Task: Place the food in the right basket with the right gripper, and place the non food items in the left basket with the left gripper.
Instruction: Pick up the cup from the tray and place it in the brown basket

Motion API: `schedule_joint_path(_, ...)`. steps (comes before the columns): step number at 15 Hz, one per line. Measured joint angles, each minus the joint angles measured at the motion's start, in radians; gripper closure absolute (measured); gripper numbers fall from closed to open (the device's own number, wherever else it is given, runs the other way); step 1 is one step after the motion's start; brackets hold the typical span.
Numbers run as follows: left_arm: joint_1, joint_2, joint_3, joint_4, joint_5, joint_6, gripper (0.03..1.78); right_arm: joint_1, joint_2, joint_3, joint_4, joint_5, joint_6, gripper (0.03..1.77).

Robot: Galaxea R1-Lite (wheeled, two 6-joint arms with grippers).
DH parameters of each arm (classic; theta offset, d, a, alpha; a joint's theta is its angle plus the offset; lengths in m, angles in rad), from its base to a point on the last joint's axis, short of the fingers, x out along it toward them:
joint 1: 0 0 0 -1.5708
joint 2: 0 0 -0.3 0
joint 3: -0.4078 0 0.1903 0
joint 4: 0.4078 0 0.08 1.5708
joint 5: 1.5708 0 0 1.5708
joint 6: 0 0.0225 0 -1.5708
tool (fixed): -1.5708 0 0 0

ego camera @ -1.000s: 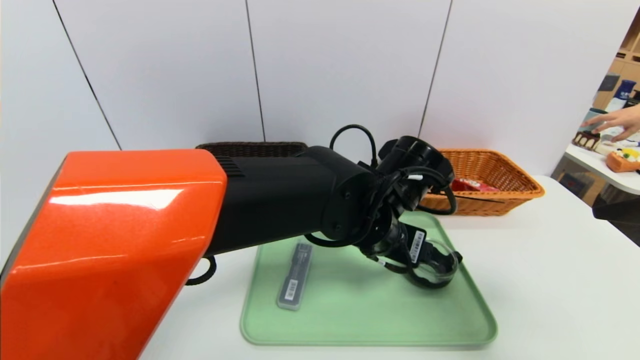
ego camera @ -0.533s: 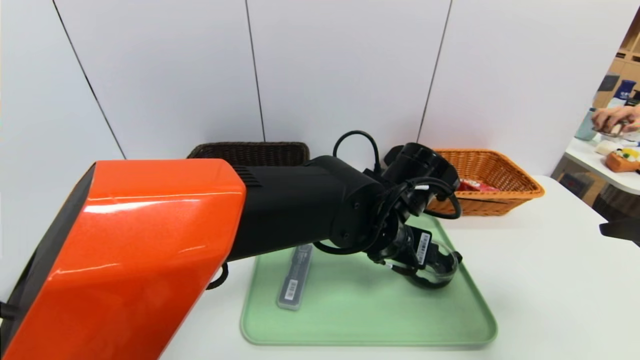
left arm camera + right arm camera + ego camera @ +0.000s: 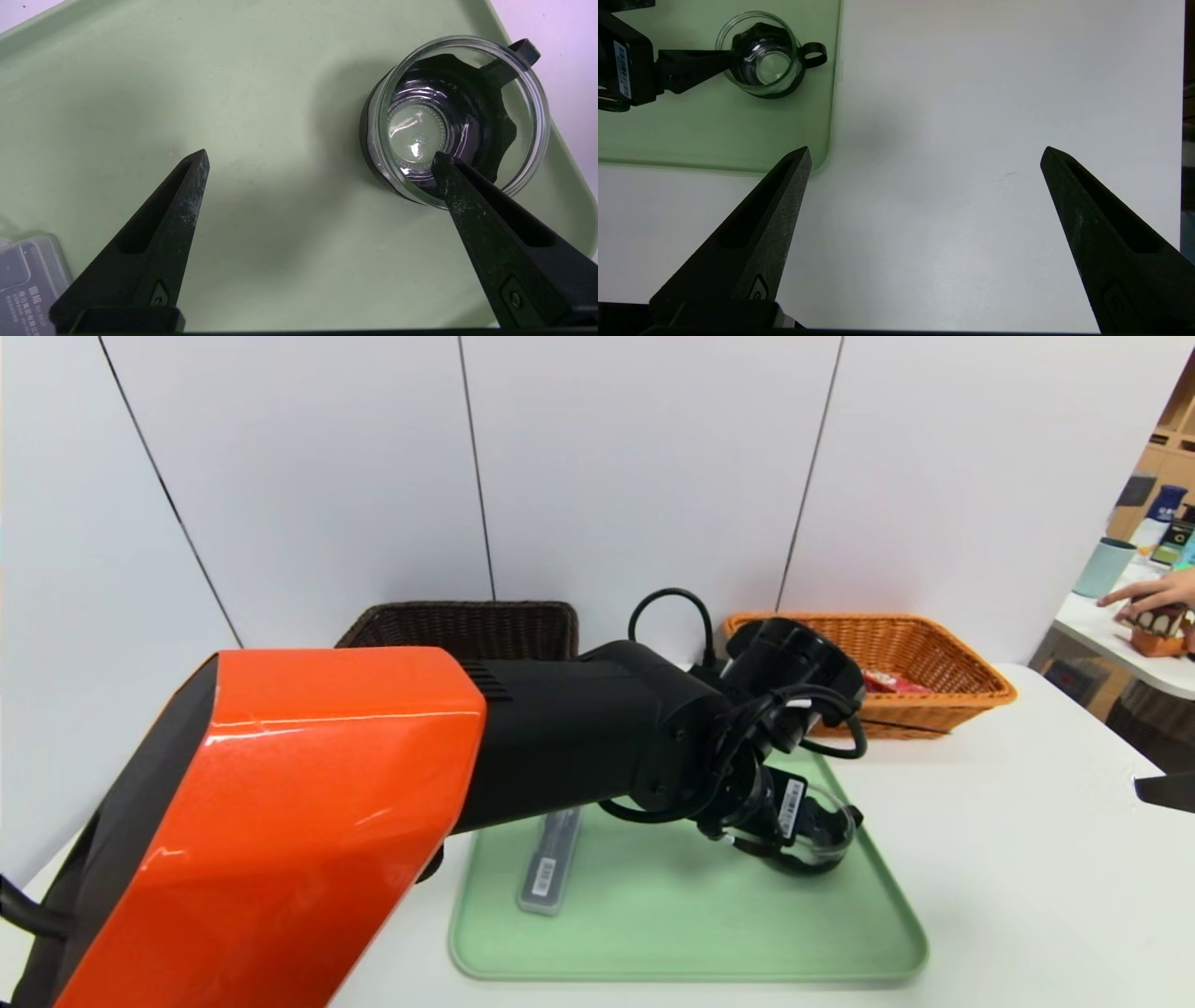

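Reaching across the head view from lower left to right of centre, black left gripper (image 3: 321, 158) over the pale green rectangular tray (image 3: 691, 924), jaws spread wide, nothing gripped. One fingertip overlapping the round clear glass cup with black sleeve and loop handle (image 3: 467, 135) in the left wrist view; contact unclear. Cup upright on tray, toward its right edge, lower right of the head frame. Grey flat plastic case with white label (image 3: 551, 868) lying on tray, lower centre, partly behind the arm. Dark brown wicker basket (image 3: 523, 630) upper left of centre. Orange wicker basket (image 3: 934, 663) upper right, red packet (image 3: 892, 683) inside. Black right gripper (image 3: 927, 149) parked over white table (image 3: 1027, 896), far right edge, jaws wide apart, holding nothing.
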Motion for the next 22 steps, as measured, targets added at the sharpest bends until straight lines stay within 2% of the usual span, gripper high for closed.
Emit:
schedule_joint_path(9,-0.004,0.039,0.000,-0.035,0.036,0.033,0.12,0.001,-0.018,0.021,-0.001,0.004,0.001,0.10)
schedule_joint_path(22,-0.002,0.041,0.000,-0.009,0.036,0.044,0.12,0.003,-0.018,0.044,-0.002,0.006,0.001,0.10)
